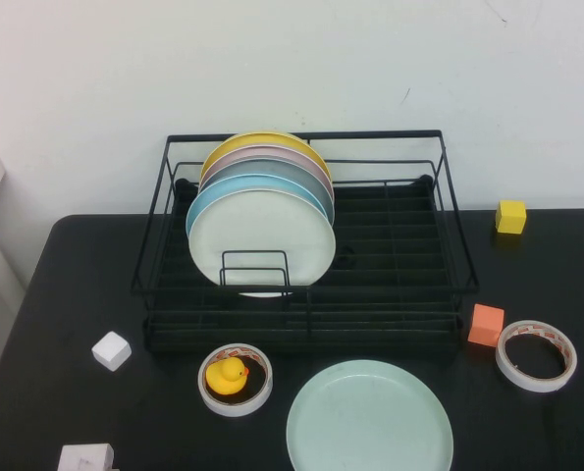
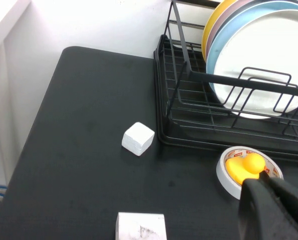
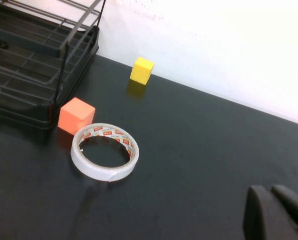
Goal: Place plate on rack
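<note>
1. The plate (image 1: 370,417) lies flat on the black table (image 1: 76,294), at 6 o'clock from the rack (image 1: 390,245) and just in front of it. I judge nothing has begun.
2. The rack's left slots hold upright plates (image 1: 262,235); the right half is bare wire, the likely spot for mine.
3. My left gripper (image 2: 276,207) hangs by the duck (image 2: 245,166) in its tape ring; fingers look together, gripping nothing.
4. My right gripper (image 3: 279,212) hangs beyond the tape roll (image 3: 104,152), also pressed together and empty.
5. Only the high view shows the plate; neither gripper appears there.
6. The wrist views alone show my fingers.
</note>
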